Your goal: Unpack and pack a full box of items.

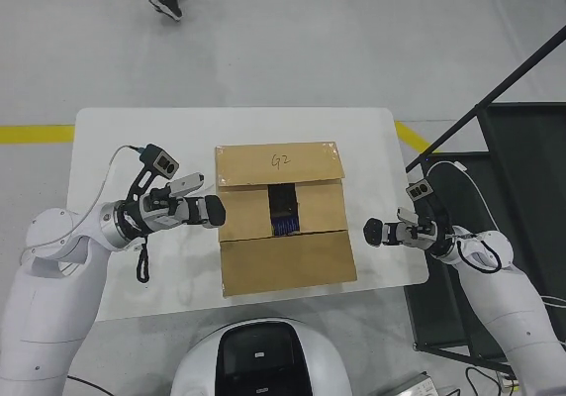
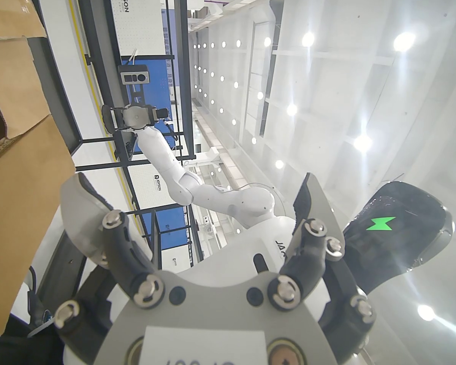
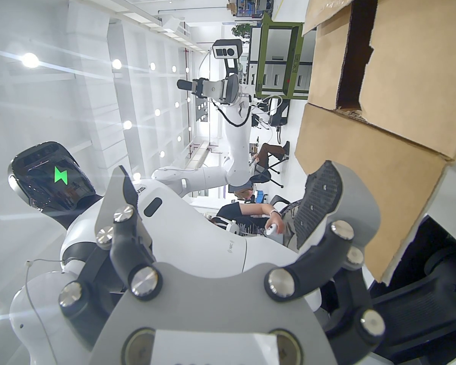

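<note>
A brown cardboard box (image 1: 283, 218) stands in the middle of the white table (image 1: 144, 139). Its left and right top flaps are folded in, and a narrow gap between them shows a dark blue item (image 1: 284, 210) inside. My left gripper (image 1: 212, 211) hovers close beside the box's left side, fingers apart and empty; its own view has the gripper (image 2: 195, 199) open with the box (image 2: 19, 153) alongside. My right gripper (image 1: 372, 232) hangs a short way off the box's right side, apart from it. It is also open and empty (image 3: 224, 195), facing the box (image 3: 402, 77).
A black metal rack (image 1: 530, 198) stands just past the table's right edge, close behind my right arm. Bare table surface lies to the left of the box and along the far edge. A yellow line (image 1: 16, 133) marks the floor to the left.
</note>
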Available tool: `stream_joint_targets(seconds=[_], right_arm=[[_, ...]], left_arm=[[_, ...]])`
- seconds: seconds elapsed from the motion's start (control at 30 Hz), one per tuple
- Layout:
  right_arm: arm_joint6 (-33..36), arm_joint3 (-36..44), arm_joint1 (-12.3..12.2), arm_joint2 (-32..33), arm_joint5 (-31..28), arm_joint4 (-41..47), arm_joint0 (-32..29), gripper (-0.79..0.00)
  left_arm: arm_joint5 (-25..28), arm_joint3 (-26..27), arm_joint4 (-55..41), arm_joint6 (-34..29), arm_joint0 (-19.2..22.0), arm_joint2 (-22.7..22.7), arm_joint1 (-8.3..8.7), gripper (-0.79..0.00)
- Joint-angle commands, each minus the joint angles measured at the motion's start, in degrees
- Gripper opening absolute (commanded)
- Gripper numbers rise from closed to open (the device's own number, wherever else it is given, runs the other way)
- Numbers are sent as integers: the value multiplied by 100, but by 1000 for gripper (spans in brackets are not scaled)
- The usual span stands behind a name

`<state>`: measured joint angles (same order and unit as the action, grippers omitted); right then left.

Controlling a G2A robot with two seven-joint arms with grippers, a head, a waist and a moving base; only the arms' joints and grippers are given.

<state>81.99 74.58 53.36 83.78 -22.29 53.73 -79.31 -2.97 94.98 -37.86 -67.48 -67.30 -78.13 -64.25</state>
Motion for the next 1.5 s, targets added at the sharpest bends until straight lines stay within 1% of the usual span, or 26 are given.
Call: stream_joint_targets(seconds=[0.0, 0.23, 0.3, 0.37, 0.5, 0.63, 0.7, 0.73, 0.93, 1.13, 1.27, 1.47], right_arm=[[0, 0, 0, 0, 0, 0, 0, 0], [0, 0, 0, 0, 0, 0, 0, 0], [0, 0, 0, 0, 0, 0, 0, 0], [0, 0, 0, 0, 0, 0, 0, 0], [0, 0, 0, 0, 0, 0, 0, 0], [0, 0, 0, 0, 0, 0, 0, 0], [0, 0, 0, 0, 0, 0, 0, 0], [0, 0, 0, 0, 0, 0, 0, 0], [0, 0, 0, 0, 0, 0, 0, 0], [0, 0, 0, 0, 0, 0, 0, 0], [0, 0, 0, 0, 0, 0, 0, 0], [0, 0, 0, 0, 0, 0, 0, 0]], left_arm=[[0, 0, -2, 0, 0, 0, 0, 0], [-1, 12, 57, 33, -5, 3, 3, 0], [-46, 160, 634, 177, -31, 58, 33, 0], [-85, 126, 960, 211, -39, 165, 47, 0], [69, -346, 1367, 248, 78, 480, 33, 0], [441, -908, 1538, 359, 248, 756, -9, 0], [628, -1124, 1642, 495, 338, 833, -26, 0], [731, -1203, 1550, 540, 363, 865, -42, 0], [1133, -1716, 1542, 929, 670, 1009, -109, 0], [1199, -2247, 1473, 1125, 1048, 1194, -187, 0], [1293, -2488, 1302, 1139, 1283, 1335, -254, 0], [1475, -2840, 850, 1195, 1773, 1614, -416, 0]])
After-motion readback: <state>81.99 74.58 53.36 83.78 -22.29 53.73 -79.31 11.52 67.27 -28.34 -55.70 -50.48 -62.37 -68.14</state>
